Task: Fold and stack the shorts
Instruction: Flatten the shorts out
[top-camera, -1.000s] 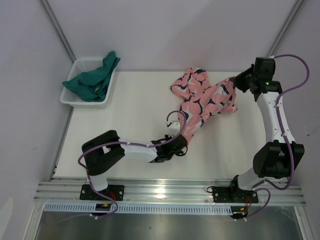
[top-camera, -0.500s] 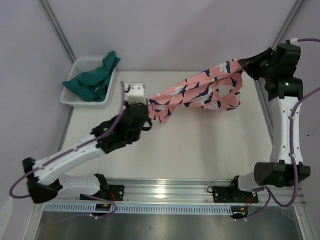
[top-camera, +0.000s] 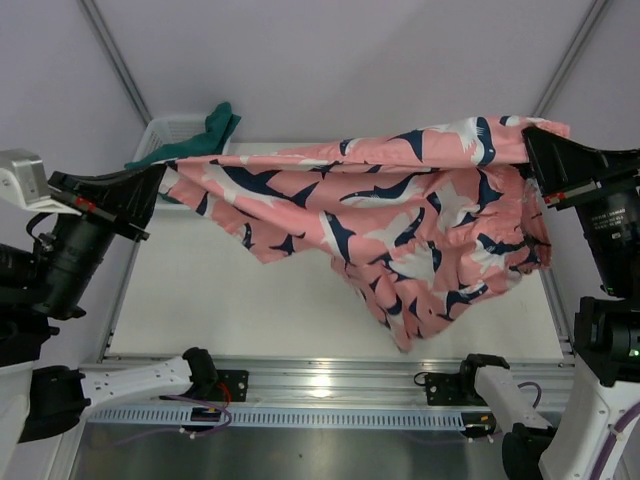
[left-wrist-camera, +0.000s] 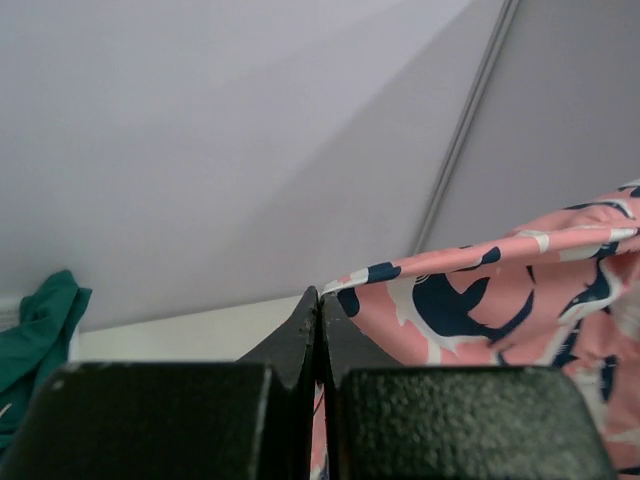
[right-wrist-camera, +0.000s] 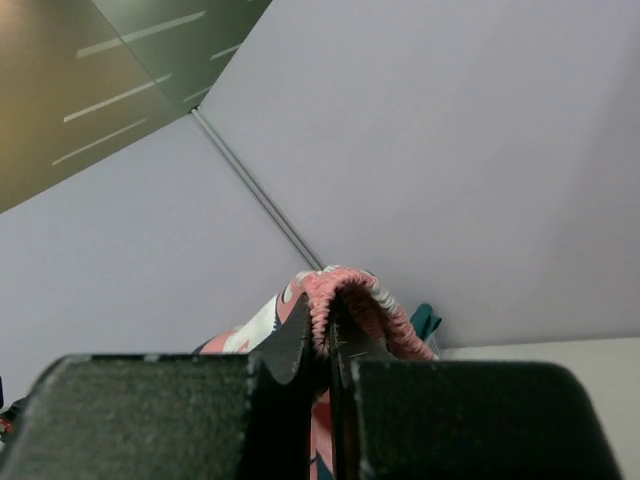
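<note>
Since a moment ago both arms have swung up, lifting the one pink shark-print shorts (top-camera: 400, 230) off the counter (top-camera: 250, 300) to hang stretched in mid-air. Far left, one white mesh basket (top-camera: 165, 130) holds one teal shorts (top-camera: 215, 125). The left hand (top-camera: 158, 178) and the right hand (top-camera: 530, 142) each pinch a top corner.

left arm (top-camera: 70, 250): way up high at the left edge of the frame, close to the camera, wrist pointing right
left claw (top-camera: 158, 183): fingers pressed together, pinching an edge of the pink shorts (top-camera: 400, 210)
right arm (top-camera: 612, 230): also up high, right edge of the frame, wrist pointing left
right claw (top-camera: 532, 142): clamped tight on the gathered elastic edge of the pink shorts
spread: claws well apart, one on each side of the frame
</note>
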